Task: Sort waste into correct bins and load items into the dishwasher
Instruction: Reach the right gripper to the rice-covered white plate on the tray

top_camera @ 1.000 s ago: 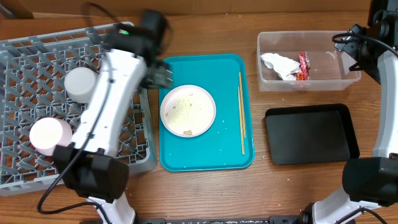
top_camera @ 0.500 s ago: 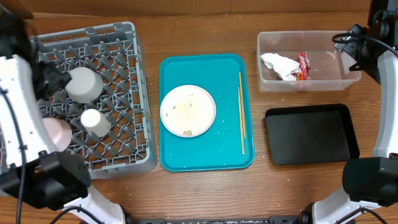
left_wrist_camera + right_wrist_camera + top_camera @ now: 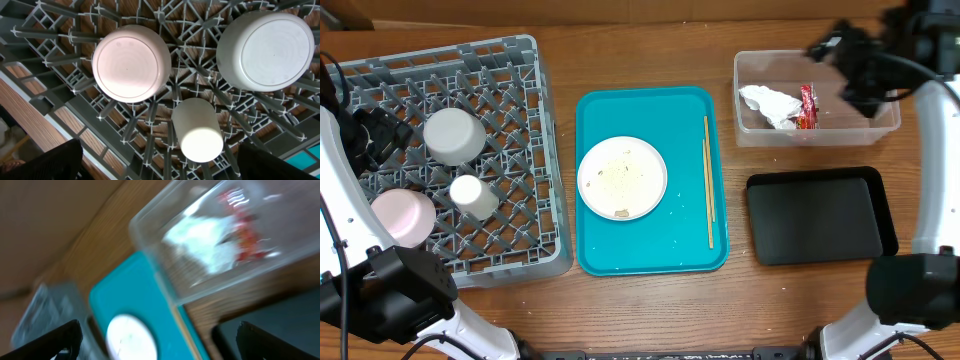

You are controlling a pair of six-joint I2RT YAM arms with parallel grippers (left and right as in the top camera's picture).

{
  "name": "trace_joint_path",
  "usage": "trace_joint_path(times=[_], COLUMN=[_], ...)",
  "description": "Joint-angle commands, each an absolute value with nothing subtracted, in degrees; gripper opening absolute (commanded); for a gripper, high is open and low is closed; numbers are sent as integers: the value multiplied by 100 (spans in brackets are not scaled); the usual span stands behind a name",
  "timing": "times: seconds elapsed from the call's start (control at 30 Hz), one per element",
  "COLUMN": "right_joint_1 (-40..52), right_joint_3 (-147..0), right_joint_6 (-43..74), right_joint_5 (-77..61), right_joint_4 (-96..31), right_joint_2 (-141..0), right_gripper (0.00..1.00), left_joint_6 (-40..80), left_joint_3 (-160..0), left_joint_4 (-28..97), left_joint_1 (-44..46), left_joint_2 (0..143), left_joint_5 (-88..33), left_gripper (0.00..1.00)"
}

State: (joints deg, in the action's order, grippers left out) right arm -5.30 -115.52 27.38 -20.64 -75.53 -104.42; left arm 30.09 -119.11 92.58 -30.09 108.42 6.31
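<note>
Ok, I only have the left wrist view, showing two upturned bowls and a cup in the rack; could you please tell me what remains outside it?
Observer: The plate, with crumbs on it, sits on the teal tray right of the rack.
Operator: Thank you; and the chopsticks?
Observer: The chopsticks lie along that tray's right edge, apart from the plate.
Operator: Is any waste binned?
Observer: The napkin and red wrapper lie in the clear tub.
</note>
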Motion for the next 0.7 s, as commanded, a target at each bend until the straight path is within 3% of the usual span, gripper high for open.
trace_joint_path(times=[0.0,0.23,0.5,0.67], right_joint_1=[541,2792,4528,4954], right_joint_3=[-11386,-10363,-8768,-8108], right_joint_6=[1890,1452,-519,-602], right_joint_5=[-2620,-298,-198,-266], right_joint_4=[-7546,-7030,-5507,-4595], right_joint_2=[-10355,-10368,-10368,-10370], right_gripper=[100,100,100,100], left_joint_6=[3089,3089,3092,3089], left_joint_3=[-11998,-11998,-11998,-11998], left_joint_4=[9253,9253,9253,9253], left_joint_1=[-2995,-2993,-2993,-2995], left_joint_2=[10794,10794,10794,10794], left_joint_5=[572,572,572,572], left_gripper=[100,100,100,100])
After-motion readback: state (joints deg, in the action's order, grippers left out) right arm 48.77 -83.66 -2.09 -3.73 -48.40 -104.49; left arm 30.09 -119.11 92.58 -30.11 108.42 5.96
